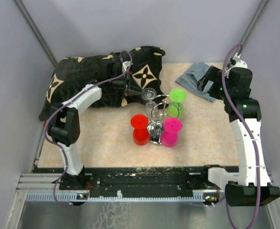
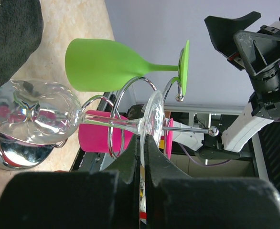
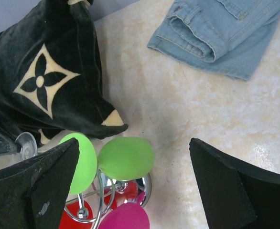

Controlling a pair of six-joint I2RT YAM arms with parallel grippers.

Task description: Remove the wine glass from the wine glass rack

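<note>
The wine glass rack [image 1: 155,125] is a shiny wire stand in the middle of the table. It holds a green glass [image 1: 177,102], a red glass [image 1: 140,129] and a pink glass [image 1: 171,132]. A clear wine glass [image 1: 149,95] hangs at its rear left. My left gripper [image 1: 133,88] is shut on the clear glass's round foot [image 2: 154,116]. In the left wrist view the bowl [image 2: 32,112] hangs left and the stem passes a wire loop [image 2: 115,143]. My right gripper [image 1: 210,82] is open and empty, high above the table [image 3: 134,142].
A black cloth with beige flower marks [image 1: 90,76] lies at the back left, under my left arm. Folded blue jeans [image 1: 193,80] lie at the back right, below my right gripper. The rack's chrome base [image 3: 144,185] shows in the right wrist view.
</note>
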